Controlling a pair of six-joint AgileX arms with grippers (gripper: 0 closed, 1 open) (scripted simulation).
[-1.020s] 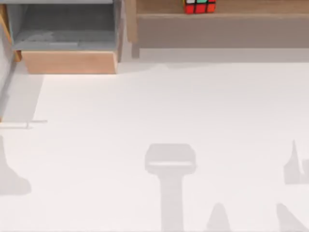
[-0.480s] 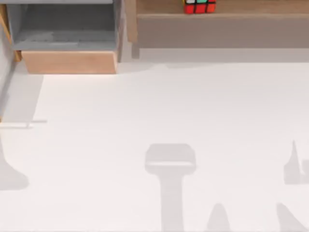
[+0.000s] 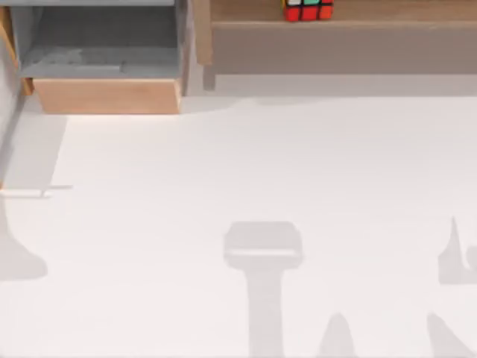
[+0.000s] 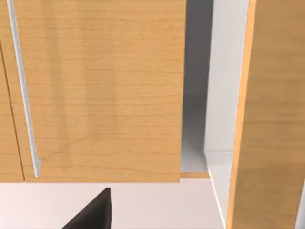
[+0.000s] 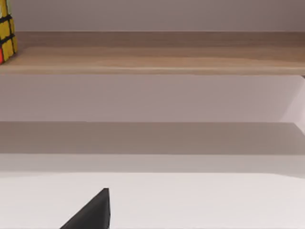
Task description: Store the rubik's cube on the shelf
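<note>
The rubik's cube (image 3: 307, 10), black-framed with red, green and yellow squares, rests on the light-wood shelf (image 3: 387, 11) at the back of the table, right of its wooden side post (image 3: 202, 37). In the right wrist view the cube (image 5: 6, 36) stands at the ledge's end on the shelf (image 5: 157, 59), far from the dark part of my right gripper (image 5: 93, 212), which is low over the table. A dark part of my left gripper (image 4: 93, 214) shows before a wooden cabinet front (image 4: 100, 90).
A wooden drawer unit (image 3: 108, 95) with a grey lining stands open at the back left. Its front carries a thin metal handle (image 4: 21, 90). Grey arm shadows (image 3: 262, 246) lie across the white table (image 3: 223, 164).
The shadow at the table's left edge shifts slightly. The cube, shelf and drawer unit stay where they were.
</note>
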